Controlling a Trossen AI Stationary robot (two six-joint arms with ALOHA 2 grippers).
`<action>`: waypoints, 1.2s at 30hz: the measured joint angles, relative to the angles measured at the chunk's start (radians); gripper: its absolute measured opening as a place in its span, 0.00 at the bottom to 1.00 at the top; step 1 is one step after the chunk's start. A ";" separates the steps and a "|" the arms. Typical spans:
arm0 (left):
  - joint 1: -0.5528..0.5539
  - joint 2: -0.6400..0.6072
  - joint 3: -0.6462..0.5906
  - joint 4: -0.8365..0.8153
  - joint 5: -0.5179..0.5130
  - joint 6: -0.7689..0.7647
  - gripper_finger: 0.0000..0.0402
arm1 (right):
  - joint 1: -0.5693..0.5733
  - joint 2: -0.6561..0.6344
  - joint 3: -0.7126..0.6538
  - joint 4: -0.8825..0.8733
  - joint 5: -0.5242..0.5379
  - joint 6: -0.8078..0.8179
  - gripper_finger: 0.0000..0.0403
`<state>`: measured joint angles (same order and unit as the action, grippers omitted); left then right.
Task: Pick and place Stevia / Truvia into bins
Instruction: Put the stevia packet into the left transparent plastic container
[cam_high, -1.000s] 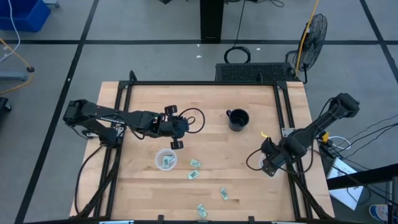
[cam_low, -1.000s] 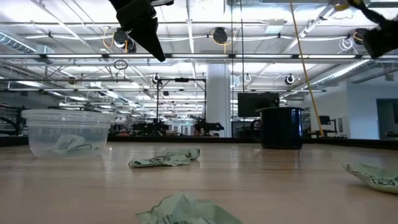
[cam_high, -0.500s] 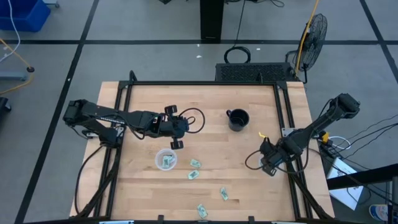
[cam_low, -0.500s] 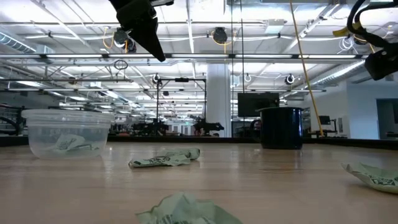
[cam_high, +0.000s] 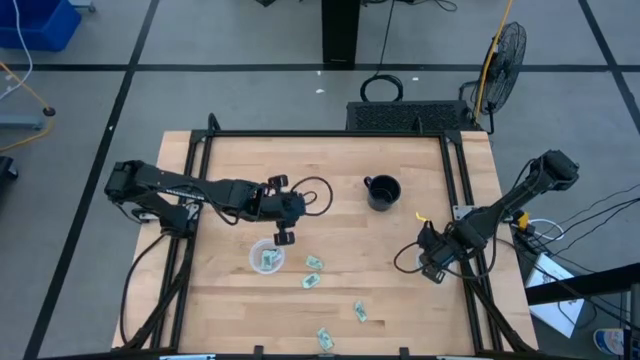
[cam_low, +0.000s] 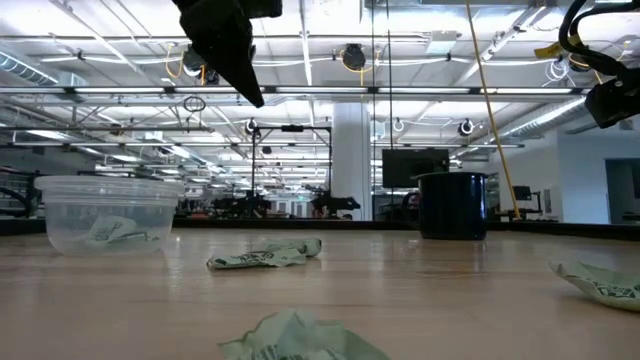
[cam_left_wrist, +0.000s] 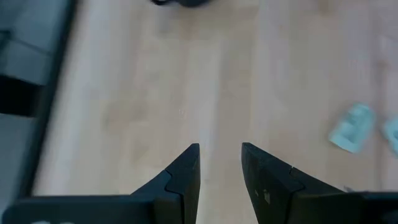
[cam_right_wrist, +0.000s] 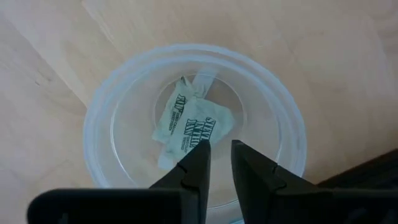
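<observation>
The right gripper (cam_right_wrist: 216, 163) hangs directly over the right bin (cam_right_wrist: 99, 134), and its jaws, shut a second ago, have now parted a little with nothing between them. Straight below its tips, a sachet (cam_right_wrist: 189, 127) lies on the bin's floor, so the drop looks just made and this piece is done. In the high view that gripper (cam_high: 432, 262) has barely shifted over the half second, staying at the near right of the table (cam_high: 420, 180) above its bin (cam_high: 408, 262). The left gripper (cam_high: 281, 226) has drifted slightly nearer the left bin (cam_high: 266, 257), which sits just in front of it and already holds a sachet; its fingers (cam_left_wrist: 186, 177) stand apart and empty over bare wood, as before. Four loose sachets remain on the table beyond that bin: two (cam_high: 312, 264) close beside it and two (cam_high: 359, 312) further toward the near edge. A mug (cam_high: 382, 192) stands off to the far side of both grippers. So the work is partly through, and either arm is free for the next pick.
</observation>
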<state>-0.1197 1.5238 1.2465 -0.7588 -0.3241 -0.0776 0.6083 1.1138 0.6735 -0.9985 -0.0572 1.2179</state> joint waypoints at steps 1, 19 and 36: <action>-0.004 0.010 0.000 0.001 0.028 0.009 0.31 | 0.000 -0.005 0.000 0.000 -0.012 -0.002 0.14; -0.073 0.362 0.000 0.163 0.365 0.108 0.31 | -0.020 -0.242 0.021 0.019 0.111 -0.074 0.11; -0.040 0.406 0.000 0.255 0.428 0.120 0.31 | -0.020 -0.304 -0.063 0.657 0.607 -0.663 0.11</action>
<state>-0.1598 1.9297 1.2461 -0.5040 0.1034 0.0424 0.5883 0.8097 0.6106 -0.3414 0.5500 0.5544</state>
